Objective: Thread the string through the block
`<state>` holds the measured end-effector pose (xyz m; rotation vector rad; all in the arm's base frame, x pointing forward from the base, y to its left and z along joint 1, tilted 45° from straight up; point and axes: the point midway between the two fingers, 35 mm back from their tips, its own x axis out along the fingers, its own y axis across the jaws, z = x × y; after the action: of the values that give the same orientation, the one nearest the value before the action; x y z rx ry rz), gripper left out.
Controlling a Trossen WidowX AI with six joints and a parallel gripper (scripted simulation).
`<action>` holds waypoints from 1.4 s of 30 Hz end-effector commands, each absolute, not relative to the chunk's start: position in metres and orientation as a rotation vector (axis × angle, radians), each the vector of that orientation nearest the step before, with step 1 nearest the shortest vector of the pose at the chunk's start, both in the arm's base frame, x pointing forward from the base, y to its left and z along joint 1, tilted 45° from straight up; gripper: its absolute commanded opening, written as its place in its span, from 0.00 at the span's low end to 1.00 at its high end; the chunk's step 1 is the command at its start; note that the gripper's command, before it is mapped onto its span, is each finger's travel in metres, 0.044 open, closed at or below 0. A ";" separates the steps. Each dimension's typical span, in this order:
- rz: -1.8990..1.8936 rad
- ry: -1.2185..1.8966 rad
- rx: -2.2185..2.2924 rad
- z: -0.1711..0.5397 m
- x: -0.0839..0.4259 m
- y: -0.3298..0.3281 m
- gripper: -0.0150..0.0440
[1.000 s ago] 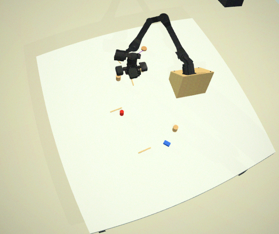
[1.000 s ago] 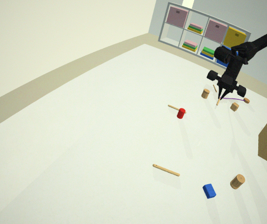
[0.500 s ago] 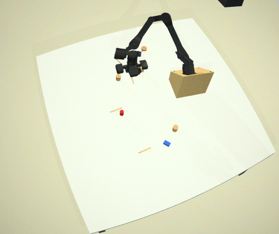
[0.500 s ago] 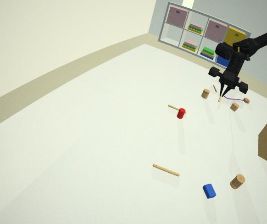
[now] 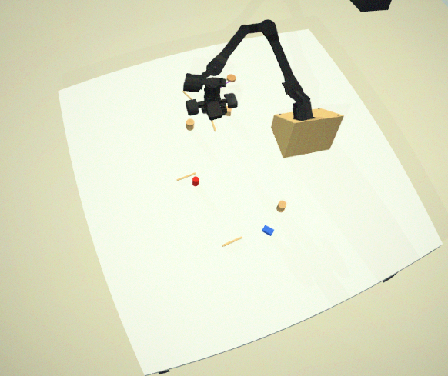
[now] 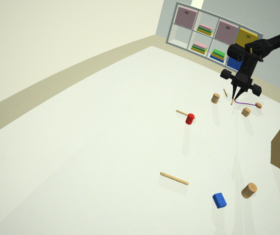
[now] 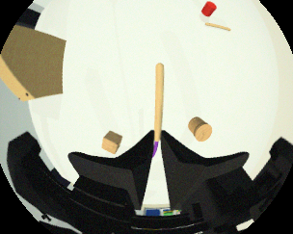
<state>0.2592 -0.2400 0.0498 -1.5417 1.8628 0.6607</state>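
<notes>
My gripper [image 6: 234,99] [image 7: 157,134] is shut on the string's stick [image 5: 213,125] [image 6: 232,102] [image 7: 159,99], near its string end. The stick's free end points away from the fingers, and it appears held above the table. The purple string [image 6: 245,103] [image 7: 155,149] runs from the fingertips to the round wooden button [image 5: 231,78] [image 6: 258,105], behind the block in the exterior view. The wooden block [image 5: 228,111] [image 6: 246,112] [image 7: 112,142] stands on the table beside the gripper, apart from the stick. Its hole is not clear. The gripper hides the fingertips in the top view.
A wooden cylinder [image 5: 189,124] [image 6: 215,98] [image 7: 199,129] stands near the gripper, with a loose stick [image 5: 188,95] [image 6: 225,92] behind. A red cylinder [image 5: 195,181] [image 6: 189,118] [image 7: 208,9] stands by another stick. Farther off are a blue block [image 5: 268,230] [image 6: 219,200], a wooden cylinder [image 5: 282,205] and a stick [image 5: 232,241].
</notes>
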 end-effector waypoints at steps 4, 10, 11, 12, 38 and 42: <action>0.675 1.841 -1.531 0.058 0.259 -0.241 0.25; 0.685 1.829 -1.519 0.064 0.257 -0.241 0.25; 0.686 1.827 -1.517 0.065 0.256 -0.241 0.25; 0.688 1.825 -1.515 0.067 0.256 -0.242 0.25; 0.738 1.769 -1.471 0.094 0.246 -0.241 0.25; 0.745 1.760 -1.464 0.099 0.244 -0.241 0.25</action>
<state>0.2445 -0.2414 0.0944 -1.4665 1.7742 0.7412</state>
